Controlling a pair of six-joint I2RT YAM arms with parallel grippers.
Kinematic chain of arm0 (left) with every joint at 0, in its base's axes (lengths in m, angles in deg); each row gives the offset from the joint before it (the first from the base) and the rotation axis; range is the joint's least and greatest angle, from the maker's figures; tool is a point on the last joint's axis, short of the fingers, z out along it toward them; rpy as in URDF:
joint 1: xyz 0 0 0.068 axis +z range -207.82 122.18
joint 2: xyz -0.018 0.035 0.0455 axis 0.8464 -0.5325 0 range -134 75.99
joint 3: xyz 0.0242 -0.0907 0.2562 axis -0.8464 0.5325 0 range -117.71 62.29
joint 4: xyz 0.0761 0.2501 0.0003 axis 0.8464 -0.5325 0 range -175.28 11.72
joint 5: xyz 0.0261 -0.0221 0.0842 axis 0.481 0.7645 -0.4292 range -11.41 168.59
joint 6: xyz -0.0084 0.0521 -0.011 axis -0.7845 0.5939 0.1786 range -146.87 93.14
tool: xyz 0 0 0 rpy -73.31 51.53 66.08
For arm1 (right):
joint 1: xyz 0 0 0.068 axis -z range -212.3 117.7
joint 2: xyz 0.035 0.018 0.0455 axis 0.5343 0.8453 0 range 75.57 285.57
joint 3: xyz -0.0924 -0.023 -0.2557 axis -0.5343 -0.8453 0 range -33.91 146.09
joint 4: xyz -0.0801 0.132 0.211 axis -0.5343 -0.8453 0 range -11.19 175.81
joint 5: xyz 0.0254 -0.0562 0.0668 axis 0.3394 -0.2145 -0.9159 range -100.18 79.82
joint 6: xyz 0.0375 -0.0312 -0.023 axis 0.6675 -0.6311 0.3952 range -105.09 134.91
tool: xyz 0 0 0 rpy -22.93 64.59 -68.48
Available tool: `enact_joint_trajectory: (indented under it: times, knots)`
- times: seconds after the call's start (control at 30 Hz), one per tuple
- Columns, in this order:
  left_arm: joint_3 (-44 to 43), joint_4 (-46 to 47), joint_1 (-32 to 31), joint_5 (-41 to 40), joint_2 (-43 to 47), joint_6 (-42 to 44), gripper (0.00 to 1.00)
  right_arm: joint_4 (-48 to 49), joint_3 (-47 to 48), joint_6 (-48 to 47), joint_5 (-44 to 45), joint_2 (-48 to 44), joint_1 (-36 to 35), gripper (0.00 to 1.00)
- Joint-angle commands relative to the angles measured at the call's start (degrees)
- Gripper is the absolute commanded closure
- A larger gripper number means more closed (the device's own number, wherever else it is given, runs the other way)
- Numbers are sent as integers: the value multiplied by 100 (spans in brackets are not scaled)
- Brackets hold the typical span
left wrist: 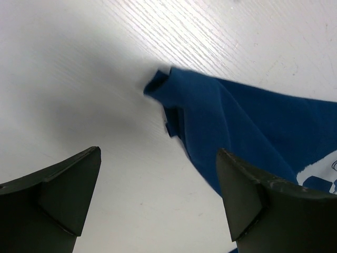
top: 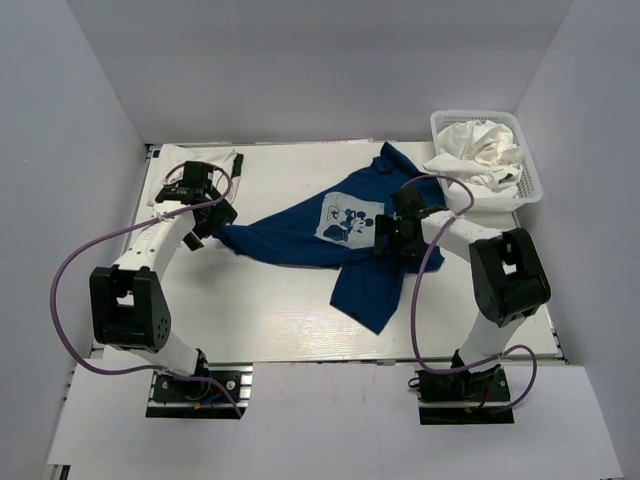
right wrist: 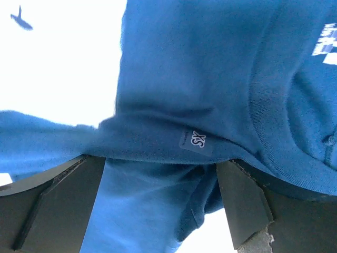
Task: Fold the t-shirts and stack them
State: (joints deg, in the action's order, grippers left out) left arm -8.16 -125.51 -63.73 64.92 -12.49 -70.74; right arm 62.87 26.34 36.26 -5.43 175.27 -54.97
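Note:
A royal-blue t-shirt [top: 300, 238] lies crumpled across the middle of the table, its pale mouse print [top: 345, 222] facing up. My left gripper [top: 203, 236] is open at the shirt's left tip. In the left wrist view the gripper [left wrist: 158, 203] hangs over bare table, and the bunched blue tip [left wrist: 210, 113] lies just ahead, reaching the right finger [left wrist: 247, 200]. My right gripper [top: 392, 238] is open over the shirt's right side. In the right wrist view the gripper [right wrist: 160, 208] has blue cloth and the collar with an XS label [right wrist: 194, 141] between its wide-set fingers.
A white folded shirt [top: 205, 158] with dark edging lies at the back left corner. A white lattice basket [top: 533, 176] at the back right holds several white shirts [top: 480, 148]. White walls surround the table [top: 280, 310].

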Motion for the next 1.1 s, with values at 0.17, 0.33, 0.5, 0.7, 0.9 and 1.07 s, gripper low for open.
enact_joint_trajectory:
  times: [0.17, 0.33, 0.5, 0.7, 0.9, 1.07]
  knots:
    - [252, 574, 169, 760, 42, -314, 0, -150, 681, -1035, 201, -196, 185, 10]
    - [366, 697, 108, 1243, -168, -463, 0, -176, 278, -1045, 236, -925, 36, 10]
    - [804, 661, 108, 849, -55, -771, 10, -80, -320, -922, -25, -1978, -272, 10]
    - [709, 952, 161, 541, -203, -1034, 22, -641, -892, -1061, 131, -2701, -895, 10]
    - [515, 952, 161, 479, -476, -1035, 24, -1177, -1366, -940, 131, -2825, -1650, 10]
    - [515, 1004, 161, 602, -415, -983, 24, -1195, -1393, -632, 315, -2588, -2135, 10]
